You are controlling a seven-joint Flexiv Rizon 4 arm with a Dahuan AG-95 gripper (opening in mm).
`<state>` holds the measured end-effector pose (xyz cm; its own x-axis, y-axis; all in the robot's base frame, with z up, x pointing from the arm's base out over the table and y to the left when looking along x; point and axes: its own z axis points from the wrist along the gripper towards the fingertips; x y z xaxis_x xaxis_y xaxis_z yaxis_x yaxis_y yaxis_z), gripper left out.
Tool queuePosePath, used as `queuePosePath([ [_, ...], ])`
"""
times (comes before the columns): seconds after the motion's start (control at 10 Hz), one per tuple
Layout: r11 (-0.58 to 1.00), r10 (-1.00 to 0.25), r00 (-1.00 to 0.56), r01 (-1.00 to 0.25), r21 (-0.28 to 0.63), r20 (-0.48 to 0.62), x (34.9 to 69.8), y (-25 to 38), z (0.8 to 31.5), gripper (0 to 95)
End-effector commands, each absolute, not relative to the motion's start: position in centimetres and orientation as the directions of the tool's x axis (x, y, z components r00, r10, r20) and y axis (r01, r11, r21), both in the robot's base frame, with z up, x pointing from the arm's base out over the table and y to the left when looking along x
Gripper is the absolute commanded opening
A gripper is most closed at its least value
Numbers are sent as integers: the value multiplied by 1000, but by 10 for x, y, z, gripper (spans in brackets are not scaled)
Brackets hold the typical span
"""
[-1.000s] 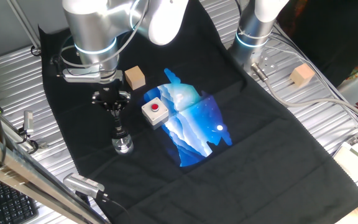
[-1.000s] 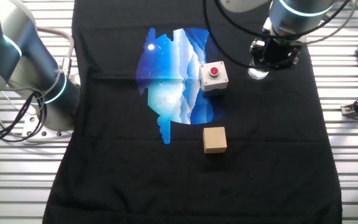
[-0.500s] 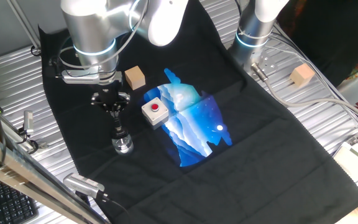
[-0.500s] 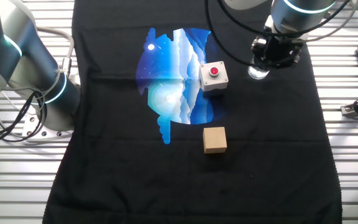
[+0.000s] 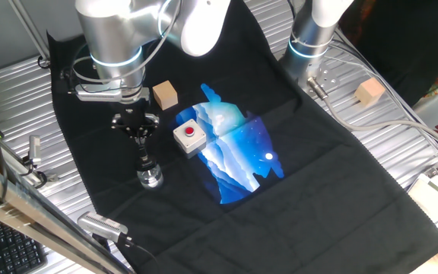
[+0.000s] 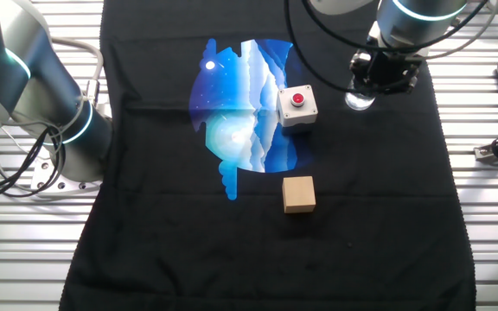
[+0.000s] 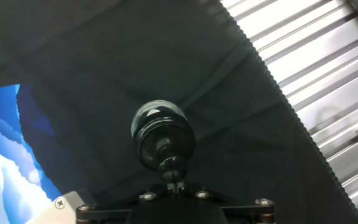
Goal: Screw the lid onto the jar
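The small clear jar [image 5: 150,180] stands on the black cloth, left of the red-button box. It also shows in the other fixed view [image 6: 359,100]. The black lid [image 7: 165,140] sits on top of the jar [image 7: 156,113], whose clear rim shows behind it in the hand view. My gripper [image 5: 144,160] points straight down over the jar, its fingers closed on the narrow black stem above the lid. The tips [image 7: 173,167] are at the top of the stem, well above the lid, not around its edge. In the other fixed view the hand [image 6: 380,72] covers most of the jar.
A white box with a red button [image 5: 189,136] stands just right of the jar, and a tan wooden cube [image 5: 164,95] sits behind it. A blue-and-white picture [image 5: 238,152] is printed on the cloth. A second grey arm [image 6: 33,95] stands at the cloth's edge, and ribbed metal table lies around it.
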<state>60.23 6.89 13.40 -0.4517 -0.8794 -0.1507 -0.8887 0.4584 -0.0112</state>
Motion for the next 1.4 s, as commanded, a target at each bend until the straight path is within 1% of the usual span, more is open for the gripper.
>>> queuePosePath([
  [0.1, 461, -877, -454, -887, -11, -156, 605, 71, 132, 0],
  [0.3, 466, -873, -458, -885, -7, -167, 606, 74, 131, 0],
  [1.2, 492, -860, -485, -870, -5, -157, 614, 85, 138, 0],
  [1.4, 480, -869, -474, -877, -11, -139, 614, 85, 138, 0],
])
